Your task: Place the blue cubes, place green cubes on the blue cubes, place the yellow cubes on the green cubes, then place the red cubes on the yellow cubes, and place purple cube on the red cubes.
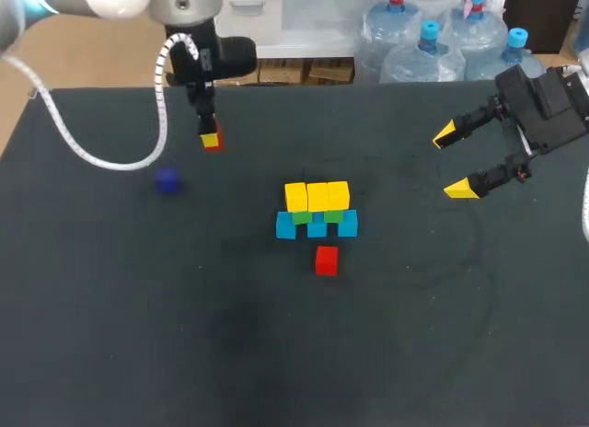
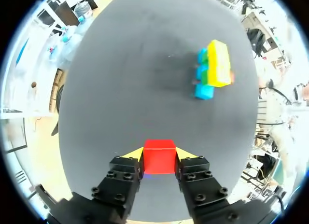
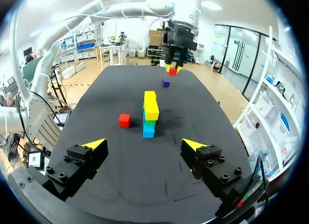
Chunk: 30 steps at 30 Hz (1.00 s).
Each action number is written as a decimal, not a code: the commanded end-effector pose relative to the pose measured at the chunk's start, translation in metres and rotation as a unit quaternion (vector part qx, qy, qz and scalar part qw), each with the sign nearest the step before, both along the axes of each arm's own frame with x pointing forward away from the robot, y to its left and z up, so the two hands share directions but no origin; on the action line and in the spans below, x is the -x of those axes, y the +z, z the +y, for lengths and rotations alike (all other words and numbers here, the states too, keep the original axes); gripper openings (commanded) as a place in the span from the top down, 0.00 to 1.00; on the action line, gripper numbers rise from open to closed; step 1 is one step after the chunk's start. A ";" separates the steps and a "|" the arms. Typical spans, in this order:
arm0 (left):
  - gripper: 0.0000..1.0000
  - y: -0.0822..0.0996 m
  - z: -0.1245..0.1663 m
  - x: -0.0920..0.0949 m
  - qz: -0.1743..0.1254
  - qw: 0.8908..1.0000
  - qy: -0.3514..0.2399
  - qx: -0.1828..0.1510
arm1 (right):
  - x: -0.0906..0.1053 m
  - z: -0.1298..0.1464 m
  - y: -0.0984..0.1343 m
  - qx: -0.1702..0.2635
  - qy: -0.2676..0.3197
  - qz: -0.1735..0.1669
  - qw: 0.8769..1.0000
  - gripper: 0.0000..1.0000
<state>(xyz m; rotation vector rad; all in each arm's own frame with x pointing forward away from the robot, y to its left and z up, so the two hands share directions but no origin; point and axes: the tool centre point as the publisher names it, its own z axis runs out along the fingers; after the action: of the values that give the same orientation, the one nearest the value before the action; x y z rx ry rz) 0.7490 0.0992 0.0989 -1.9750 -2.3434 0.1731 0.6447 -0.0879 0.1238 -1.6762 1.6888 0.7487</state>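
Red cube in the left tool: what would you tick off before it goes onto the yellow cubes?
1. Left tool shut on the red cube: ok.
2. Three yellow cubes in a row atop the green cubes: ok.
3. Yellow tops bare: ok.
4. Right tool open, well clear of the yellow cubes: ok.
5. Second red cube on the table, apart from the yellow cubes: ok.

A broad table [image 1: 110, 353] — dark, matte top, evenly lit from above.
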 end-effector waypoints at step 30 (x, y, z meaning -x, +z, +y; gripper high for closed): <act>1.00 0.041 -0.040 0.146 -0.233 0.968 -0.061 0.065 | 0.000 0.000 0.000 -0.001 0.000 -0.001 1.000 0.00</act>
<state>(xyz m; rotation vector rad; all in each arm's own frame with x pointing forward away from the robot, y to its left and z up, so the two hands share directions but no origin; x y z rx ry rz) 0.6100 0.0482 0.1437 -2.2268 -2.3551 -0.0807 0.6447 -0.0878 0.1238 -1.6763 1.6887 0.7488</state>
